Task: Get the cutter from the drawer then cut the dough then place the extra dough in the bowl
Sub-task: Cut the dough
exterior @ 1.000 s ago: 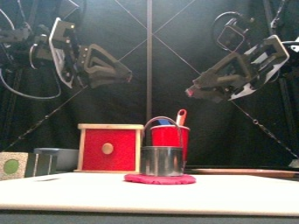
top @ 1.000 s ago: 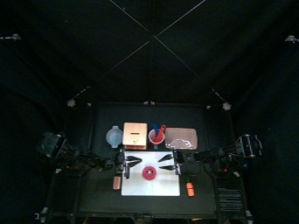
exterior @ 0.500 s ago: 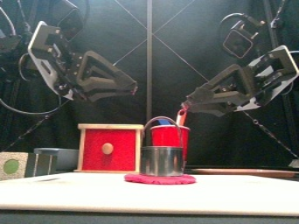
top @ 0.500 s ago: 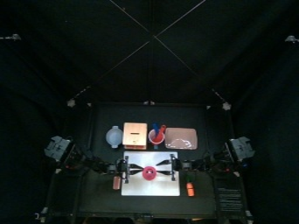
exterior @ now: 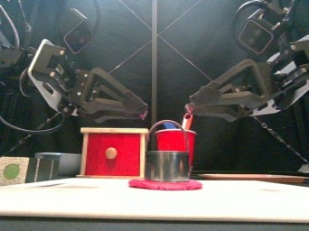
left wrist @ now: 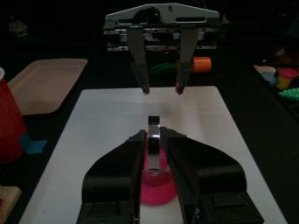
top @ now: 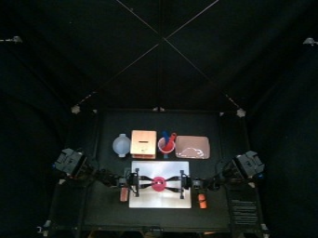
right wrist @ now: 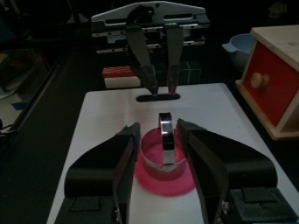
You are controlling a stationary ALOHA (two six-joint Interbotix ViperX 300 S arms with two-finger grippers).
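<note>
**Both grippers hang over the cutter on the dough**

The white rectangular cutting board (top: 140,197) lies at the middle of the front edge of the table (top: 187,123). On the board rests the flat round disc of pink dough (exterior: 137,185). The round metal cutter (exterior: 167,166) stands upright on the middle of this disc and touches it.

The left gripper (exterior: 141,115) and the right gripper (exterior: 193,104) hang above the cutter, one from each side, both tilted down toward each other. Neither touches the cutter or the dough, and neither holds anything. The jaws of the right gripper are clearly apart. The jaws of the left gripper seem to be apart only by a narrow gap, though the wrist views are dark there.

Behind the board, toward the table's back edge, four things stand in one row. From the left edge they are the blue-grey bowl with small handles (top: 122,144), the pale wooden box with a red drawer front (exterior: 111,153), the red plastic cup (exterior: 176,141) with toy knives (exterior: 187,118) in it, and the flat pink tray (top: 196,147).
</note>
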